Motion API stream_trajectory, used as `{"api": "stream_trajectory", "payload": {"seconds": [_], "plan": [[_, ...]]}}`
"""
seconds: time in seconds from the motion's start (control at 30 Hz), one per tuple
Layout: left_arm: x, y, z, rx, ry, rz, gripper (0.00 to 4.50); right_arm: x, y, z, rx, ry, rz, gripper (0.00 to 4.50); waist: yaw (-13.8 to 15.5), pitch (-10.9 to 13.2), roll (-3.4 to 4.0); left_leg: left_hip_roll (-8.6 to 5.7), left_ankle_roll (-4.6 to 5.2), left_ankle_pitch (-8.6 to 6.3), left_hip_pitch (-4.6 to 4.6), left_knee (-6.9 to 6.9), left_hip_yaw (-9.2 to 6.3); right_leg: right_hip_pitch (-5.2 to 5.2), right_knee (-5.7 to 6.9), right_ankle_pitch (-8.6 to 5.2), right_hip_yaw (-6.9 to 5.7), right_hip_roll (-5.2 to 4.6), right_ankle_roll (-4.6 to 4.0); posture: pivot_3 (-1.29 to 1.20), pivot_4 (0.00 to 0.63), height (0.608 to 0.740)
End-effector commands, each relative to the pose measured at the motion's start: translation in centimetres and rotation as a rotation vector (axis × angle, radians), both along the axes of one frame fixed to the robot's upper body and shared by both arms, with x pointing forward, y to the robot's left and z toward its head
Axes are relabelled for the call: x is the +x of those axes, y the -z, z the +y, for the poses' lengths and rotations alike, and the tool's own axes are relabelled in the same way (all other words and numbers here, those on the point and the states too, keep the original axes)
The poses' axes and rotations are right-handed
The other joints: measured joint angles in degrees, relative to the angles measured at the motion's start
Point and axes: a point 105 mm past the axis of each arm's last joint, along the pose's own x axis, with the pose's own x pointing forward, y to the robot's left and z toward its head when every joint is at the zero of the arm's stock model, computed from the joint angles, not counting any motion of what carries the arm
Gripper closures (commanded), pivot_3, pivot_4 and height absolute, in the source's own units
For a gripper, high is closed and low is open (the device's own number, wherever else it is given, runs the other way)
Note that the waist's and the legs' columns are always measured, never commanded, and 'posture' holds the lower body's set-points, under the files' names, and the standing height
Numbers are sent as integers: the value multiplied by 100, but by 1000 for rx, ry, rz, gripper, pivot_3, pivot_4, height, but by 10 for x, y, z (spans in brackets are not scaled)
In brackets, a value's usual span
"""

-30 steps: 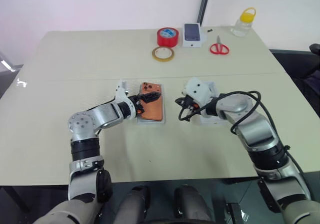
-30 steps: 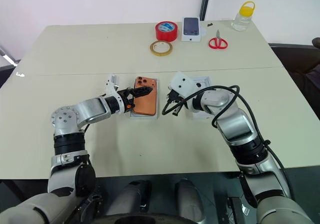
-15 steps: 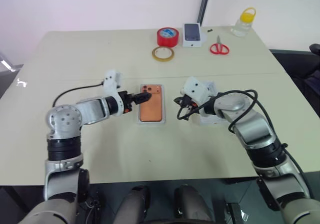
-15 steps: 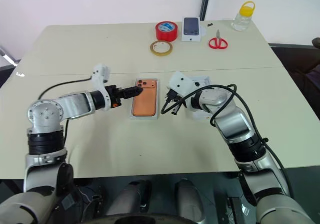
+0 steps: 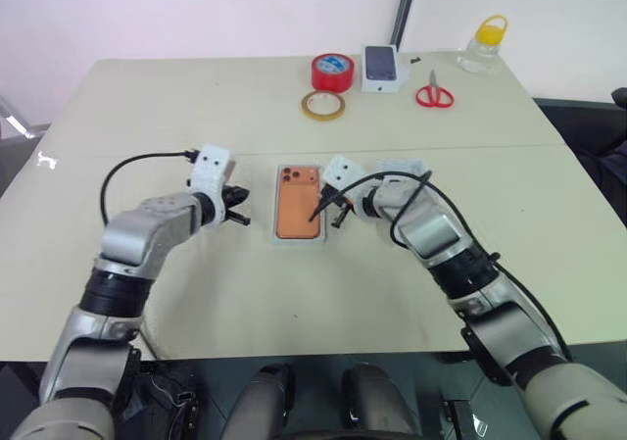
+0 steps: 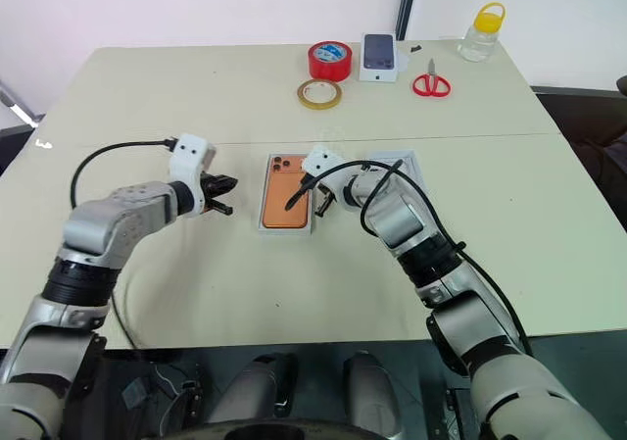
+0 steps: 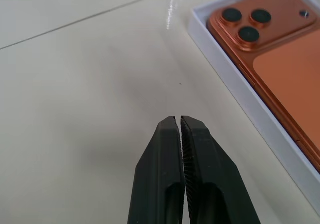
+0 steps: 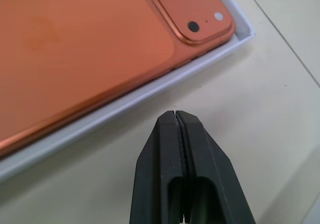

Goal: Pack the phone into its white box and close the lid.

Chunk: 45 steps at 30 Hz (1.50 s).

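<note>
The orange phone [image 5: 297, 203] lies back up inside the white box [image 7: 235, 79] at the middle of the table, camera lenses at its far end. My left gripper [image 5: 238, 210] is shut and empty, a short way left of the box and above the bare table. My right gripper [image 5: 315, 213] is shut too, its tip low at the box's right rim [image 8: 125, 107], close to the phone [image 8: 75, 49]. The white lid [image 6: 402, 159] lies just right of the box, partly hidden behind my right arm.
Along the far edge are a red tape roll [image 5: 332, 71], a tan tape ring [image 5: 321, 105], a small box printed with a phone [image 5: 383, 68], red scissors [image 5: 434, 94] and a yellow-capped bottle [image 5: 483, 43].
My left gripper has drawn back to the left, away from the phone, and shut. My right gripper has come left, down to the box's right rim. The phone stays in the box.
</note>
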Motion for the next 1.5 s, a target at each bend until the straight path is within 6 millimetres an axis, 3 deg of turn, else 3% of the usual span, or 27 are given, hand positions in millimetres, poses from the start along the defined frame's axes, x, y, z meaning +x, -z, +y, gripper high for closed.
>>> {"api": "stream_trajectory", "payload": {"seconds": [0.03, 0.2, 0.43, 0.93, 1.17, 1.5], "plan": [[8, -2, -12, 38, 55, -24, 4435, 5, -14, 14, 2, -41, -57, 4500, -22, 0, 0, 0, 0, 0, 0, 0, 0, -1, 1, 0, 1, 1, 0, 0, 150, 740], [7, 9, -35, 60, 167, 24, 4435, 4, -13, 22, -9, -74, -64, 4500, -35, -1, 1, 2, -1, 1, 0, 2, -1, -4, 9, 0, 0, 3, 0, 0, 150, 740], [-10, -4, -71, -41, 322, 32, 4435, -12, -16, 21, 12, -124, -51, 4500, 5, -1, 1, 0, 0, 1, -2, 4, -2, -3, 7, 0, -1, 1, 1, 0, 150, 740], [-71, 5, -166, -77, 662, 133, 4435, -75, -7, -50, -50, -51, 51, 4500, 46, -1, 0, -3, 8, -4, -7, 10, -3, 3, 1, -1, -2, -3, 3, 0, 150, 740], [-77, 6, -176, -96, 684, 150, 4435, -91, -4, -66, -73, -2, 87, 4500, 28, -2, 3, 0, 9, -5, -4, 11, -2, 5, 1, -1, -2, -2, 3, 0, 150, 740], [-78, 6, -171, -91, 675, 156, 4435, -85, 0, -78, -95, 38, 92, 4500, 39, -2, 2, -1, 9, -5, -4, 12, -1, 7, 1, -1, -2, -3, 3, 0, 150, 740]]}}
